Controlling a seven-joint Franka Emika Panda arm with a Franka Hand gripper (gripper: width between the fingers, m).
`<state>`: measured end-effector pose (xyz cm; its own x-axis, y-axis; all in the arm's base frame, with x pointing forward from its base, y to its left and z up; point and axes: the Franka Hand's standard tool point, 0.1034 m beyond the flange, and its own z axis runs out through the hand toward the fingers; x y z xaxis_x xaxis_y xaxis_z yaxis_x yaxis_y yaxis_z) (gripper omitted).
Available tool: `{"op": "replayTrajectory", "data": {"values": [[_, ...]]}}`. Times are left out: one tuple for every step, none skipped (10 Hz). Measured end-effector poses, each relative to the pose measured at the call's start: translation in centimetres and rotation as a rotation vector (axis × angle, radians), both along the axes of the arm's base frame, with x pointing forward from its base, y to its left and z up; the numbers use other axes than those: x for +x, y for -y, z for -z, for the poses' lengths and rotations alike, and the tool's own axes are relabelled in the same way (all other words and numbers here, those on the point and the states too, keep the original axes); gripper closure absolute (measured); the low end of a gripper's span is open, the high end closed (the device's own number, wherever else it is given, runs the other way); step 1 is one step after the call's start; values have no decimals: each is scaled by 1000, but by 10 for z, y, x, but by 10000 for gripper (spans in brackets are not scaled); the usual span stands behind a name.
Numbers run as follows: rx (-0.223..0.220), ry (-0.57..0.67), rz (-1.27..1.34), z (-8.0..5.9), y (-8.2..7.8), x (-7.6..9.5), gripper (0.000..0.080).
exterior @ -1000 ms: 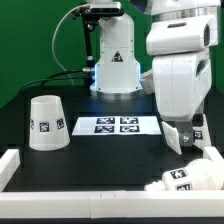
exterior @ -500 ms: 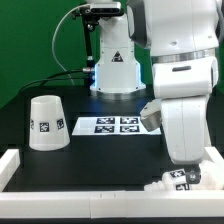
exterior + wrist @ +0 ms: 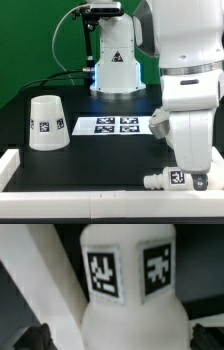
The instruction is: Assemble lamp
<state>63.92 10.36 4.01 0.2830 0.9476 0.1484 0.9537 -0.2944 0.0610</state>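
Note:
The white lamp bulb (image 3: pixel 176 180) lies on its side at the front right of the black table, against the white front rail, with a tag on it. In the wrist view the bulb (image 3: pixel 125 286) fills the picture and shows two tags. My gripper (image 3: pixel 121 337) is open and straddles the bulb, with one dark fingertip (image 3: pixel 35 336) on each side; I cannot tell if they touch it. In the exterior view the arm (image 3: pixel 190 110) stands low over the bulb and hides most of the fingers. The cone shade (image 3: pixel 45 122) stands at the exterior view's left.
The marker board (image 3: pixel 115 125) lies at the table's middle. A white rail (image 3: pixel 70 185) runs along the front edge and also shows in the wrist view (image 3: pixel 35 280) beside the bulb. A white stand with a tag (image 3: pixel 115 65) and cables are at the back.
The arm has come down over the lamp bulb. The bulb now lies more hidden beneath the hand. The shade has not moved.

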Motion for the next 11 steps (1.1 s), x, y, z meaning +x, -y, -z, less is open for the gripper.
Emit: {"op": "replayTrajectory", "data": {"values": [[4, 4, 10, 2, -5, -1, 100], [7, 8, 10, 6, -12, -5, 100], [7, 1, 11, 10, -11, -7, 100], [7, 0, 13, 11, -9, -8, 100], [8, 8, 14, 11, -10, -7, 100], [10, 16, 15, 11, -10, -7, 100], [10, 16, 15, 11, -10, -7, 100], [9, 16, 16, 11, -9, -7, 227], [9, 16, 16, 11, -9, -7, 235], [9, 16, 16, 11, -9, -7, 235], [9, 16, 16, 11, -9, -7, 235]]}}
